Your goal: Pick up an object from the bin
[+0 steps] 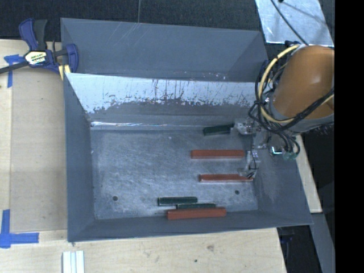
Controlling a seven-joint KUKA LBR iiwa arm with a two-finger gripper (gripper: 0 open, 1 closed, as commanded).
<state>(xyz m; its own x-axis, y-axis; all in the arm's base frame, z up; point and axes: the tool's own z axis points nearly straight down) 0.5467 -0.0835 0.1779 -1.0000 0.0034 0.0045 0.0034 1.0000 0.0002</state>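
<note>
My gripper (252,165) hangs low at the right side of the bin floor. It sits between the right ends of two red-brown flat bars, the upper bar (218,153) and the lower bar (224,178), and seems to touch the lower bar's right tip. A short dark green stick (217,131) lies just above and left of the gripper, close to the back wall.
Near the front wall lie a dark green stick (177,200), another dark green stick (197,207) and a third red-brown bar (196,214) pressed together. The arm with its orange dome and cables overhangs the right rim.
</note>
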